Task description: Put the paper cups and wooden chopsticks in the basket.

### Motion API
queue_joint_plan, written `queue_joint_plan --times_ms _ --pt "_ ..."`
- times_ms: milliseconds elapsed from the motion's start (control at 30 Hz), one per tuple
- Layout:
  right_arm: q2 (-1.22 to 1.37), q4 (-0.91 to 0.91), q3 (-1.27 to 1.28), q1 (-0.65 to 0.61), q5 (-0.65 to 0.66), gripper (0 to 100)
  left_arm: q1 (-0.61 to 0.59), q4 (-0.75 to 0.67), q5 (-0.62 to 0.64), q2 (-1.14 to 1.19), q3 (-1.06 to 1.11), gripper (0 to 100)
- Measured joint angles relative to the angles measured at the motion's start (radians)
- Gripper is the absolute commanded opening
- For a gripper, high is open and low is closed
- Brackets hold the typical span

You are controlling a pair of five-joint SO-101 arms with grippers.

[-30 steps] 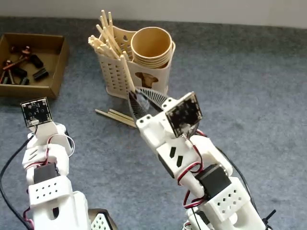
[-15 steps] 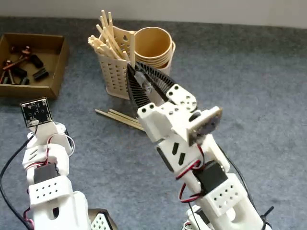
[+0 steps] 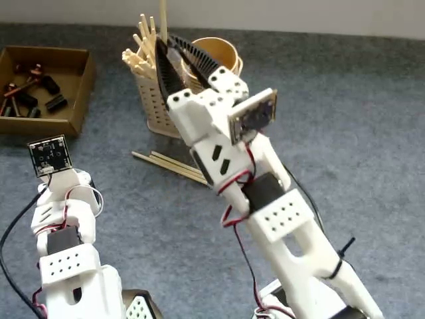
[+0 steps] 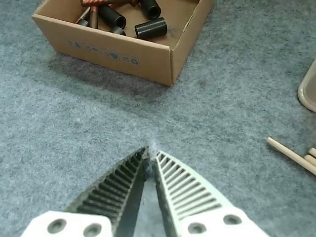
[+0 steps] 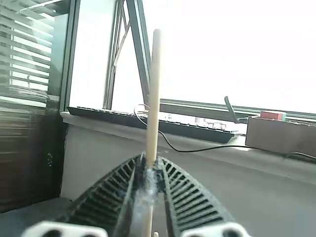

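While the right pincer (image 5: 149, 168) pinched a chopstick (image 5: 155, 89) upright above the basket (image 3: 154, 109), the left pincer (image 4: 149, 154) sat pressed together over the desk (image 4: 222, 113)

We see a cream basket (image 3: 149, 103) dotted with holes, tan paper cups (image 3: 226, 52), pale wooden chopsticks (image 3: 163, 161), grey-blue carpet (image 3: 345, 100) and a brown cardboard box (image 3: 83, 93)

You get soft, even daylight over the grey mat (image 3: 372, 100) in the high view, with shadows faint throughout. In the left wrist view the cardboard box (image 4: 123, 49) lays a soft dark band on the mat beside it. In the right wrist view the window (image 5: 222, 49) glares white; the chopstick (image 5: 154, 89) is backlit and the wall (image 5: 98, 148) below is dim.
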Motion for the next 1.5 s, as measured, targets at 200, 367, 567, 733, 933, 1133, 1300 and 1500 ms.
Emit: queue_joint_plan --times_ms 200,367,567,733,933,1133,1300,1500 --pt "0.17 -0.021 -0.146 0.035 0.0 0.6 0.0 0.0 0.0 0.0 0.0 1" --pt "0.299 -0.025 -0.265 0.037 0.0 0.6 0.0 0.0 0.0 0.0 0.0 1" --pt "0.41 -0.025 -0.327 0.037 0.109 0.5 0.0 0.0 0.0 0.0 0.0 1" --pt "0.43 -0.025 -0.327 0.037 0.193 1.0 0.0 0.0 0.0 0.0 0.0 1" --pt "0.436 -0.025 -0.316 0.037 0.199 11.1 0.0 0.0 0.0 0.0 0.0 1" --pt "0.436 -0.025 -0.279 0.028 0.199 12.6 0.0 0.0 0.0 0.0 0.0 1" --pt "0.433 -0.025 -0.278 0.025 0.201 10.8 0.0 0.0 0.0 0.0 0.0 1" --pt "0.301 0.017 -0.193 -0.008 0.201 1.2 0.0 0.0 0.0 0.0 0.0 1"
